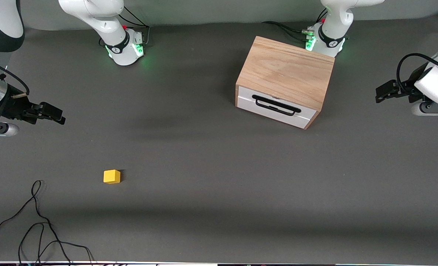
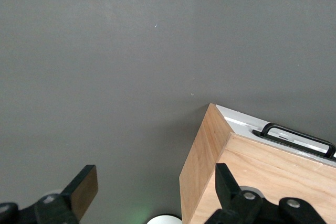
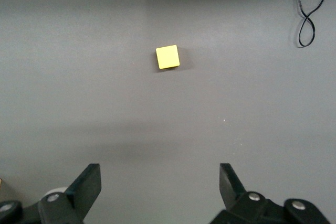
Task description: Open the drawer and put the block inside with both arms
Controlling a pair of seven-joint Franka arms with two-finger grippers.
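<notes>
A grey tabletop (image 1: 219, 166) carries a light oak cabinet (image 1: 287, 68) toward the left arm's end, its white drawer (image 1: 274, 108) shut with the black bar handle (image 1: 276, 105) facing the front camera. A small yellow block (image 1: 111, 176) sits alone toward the right arm's end, nearer the front camera than the cabinet and well apart from it, with a loose black cable (image 1: 37, 221) lying nearer still. The left tool (image 1: 387, 90) hangs over the tabletop's edge beside the cabinet and the right tool (image 1: 50, 112) hangs over the other end; both have their fingers spread wide with nothing between them.
</notes>
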